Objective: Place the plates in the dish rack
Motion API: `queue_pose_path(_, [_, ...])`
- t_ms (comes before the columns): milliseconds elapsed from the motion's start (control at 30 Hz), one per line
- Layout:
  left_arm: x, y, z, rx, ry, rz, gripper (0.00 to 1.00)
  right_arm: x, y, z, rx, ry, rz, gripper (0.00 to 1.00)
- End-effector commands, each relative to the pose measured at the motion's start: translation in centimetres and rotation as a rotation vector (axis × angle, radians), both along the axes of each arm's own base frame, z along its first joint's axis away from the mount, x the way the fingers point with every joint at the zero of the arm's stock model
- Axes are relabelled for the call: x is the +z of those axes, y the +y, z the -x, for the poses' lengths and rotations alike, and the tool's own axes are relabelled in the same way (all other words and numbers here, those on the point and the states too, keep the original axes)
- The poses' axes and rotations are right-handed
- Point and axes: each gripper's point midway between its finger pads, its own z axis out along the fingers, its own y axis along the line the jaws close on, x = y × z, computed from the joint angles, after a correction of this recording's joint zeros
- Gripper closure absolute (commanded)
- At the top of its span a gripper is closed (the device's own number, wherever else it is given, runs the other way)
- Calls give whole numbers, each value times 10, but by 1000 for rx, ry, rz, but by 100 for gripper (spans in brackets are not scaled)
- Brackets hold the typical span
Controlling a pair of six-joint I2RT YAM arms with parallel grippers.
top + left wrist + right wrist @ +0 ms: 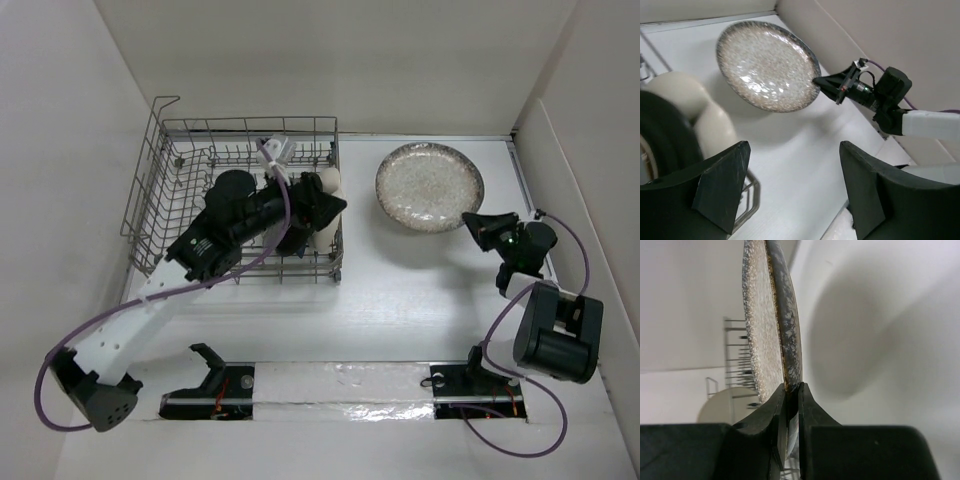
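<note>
The speckled cream plate (pixel 428 185) (pixel 765 65) is at the back right of the table, and its shadow on the table shows it is raised. My right gripper (pixel 470 220) (pixel 792 387) is shut on its dark rim (pixel 790 340), seen edge-on in the right wrist view. The grey wire dish rack (pixel 160 185) stands at the back left. A cream plate (pixel 329 186) (pixel 685 92) stands upright at the rack's right end, with a dark dish (pixel 660 135) beside it. My left gripper (pixel 332 207) (pixel 794 147) hovers over that end, open, with nothing between its fingers.
White walls close in the table on the left, back and right. The rack's raised wire handle (pixel 165 105) sticks up at its back left corner. The rack's right edge wire (pixel 752 195) lies just under my left fingers.
</note>
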Motion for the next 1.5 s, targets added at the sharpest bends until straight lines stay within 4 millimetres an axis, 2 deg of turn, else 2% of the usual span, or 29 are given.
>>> queue_pose_path(0, [38,-29,3,-97,-25,78,30,137,13,0,116,-407,13,100])
queue_pose_path(100, [39,-49,-9,-126,17,93,23,157,17,8,145,-459,-13,100])
queue_pose_path(200, [34,-61,-33,-80,42,70,17,173,18,17,175,-502,-45,100])
queue_pose_path(233, [20,-67,-44,-65,73,38,17,178,18,20,188,-514,-48,100])
queue_pose_path(300, [24,-73,-64,-25,62,12,14,190,19,25,205,-543,-57,100])
queue_pose_path(333, [12,-75,-71,-2,80,-15,14,193,20,26,212,-548,-54,100])
queue_pose_path(367, [21,-76,-77,11,61,-7,14,196,21,27,217,-552,-55,100])
queue_pose_path(433, [10,-75,-101,60,76,-25,14,202,23,30,233,-563,-65,100])
queue_pose_path(500, [15,-76,-116,93,67,-25,15,210,23,35,246,-586,-79,100])
queue_pose_path(533, [-3,-81,-127,103,98,-63,14,209,24,35,256,-586,-86,100])
queue_pose_path(600, [4,-87,-139,116,78,-73,15,213,27,39,275,-603,-98,100])
queue_pose_path(633, [-15,-94,-148,118,109,-109,14,214,27,39,279,-607,-102,100])
queue_pose_path(667, [-6,-98,-155,118,92,-99,15,213,27,39,281,-607,-110,100])
queue_pose_path(700, [-10,-103,-158,107,96,-105,15,214,31,40,296,-614,-111,100])
queue_pose_path(733, [-27,-113,-165,91,122,-122,15,213,31,40,304,-610,-112,100])
queue_pose_path(767, [-19,-119,-168,77,112,-100,15,212,34,39,315,-608,-115,100])
queue_pose_path(833, [-28,-135,-171,25,140,-84,15,213,39,41,338,-616,-112,100])
queue_pose_path(867, [-20,-141,-172,7,127,-55,15,212,44,41,351,-614,-115,100])
queue_pose_path(967, [-18,-149,-169,-36,126,-14,30,210,52,40,376,-610,-112,100])
queue_pose_path(1000, [-15,-149,-167,-42,115,-4,53,208,56,39,385,-596,-120,100])
queue_pose_path(1033, [0,-146,-163,-44,79,26,68,207,55,37,379,-597,-107,100])
queue_pose_path(1100, [-3,-142,-159,-37,78,28,100,204,63,36,397,-587,-105,100])
queue_pose_path(1133, [11,-136,-155,-31,55,45,100,202,62,34,392,-581,-108,100])
queue_pose_path(1200, [6,-129,-148,-25,60,36,100,199,69,33,413,-571,-114,100])
queue_pose_path(1233, [28,-123,-141,-25,14,75,100,198,74,32,430,-568,-109,100])
queue_pose_path(1300, [27,-115,-135,-26,27,96,100,195,82,31,453,-556,-115,90])
queue_pose_path(1333, [49,-104,-128,-21,-16,139,100,196,82,30,454,-558,-113,86])
queue_pose_path(1400, [48,-98,-122,-14,-17,145,100,197,92,31,482,-560,-117,70])
queue_pose_path(1467, [66,-87,-113,-2,-48,159,100,201,95,33,492,-570,-106,50])
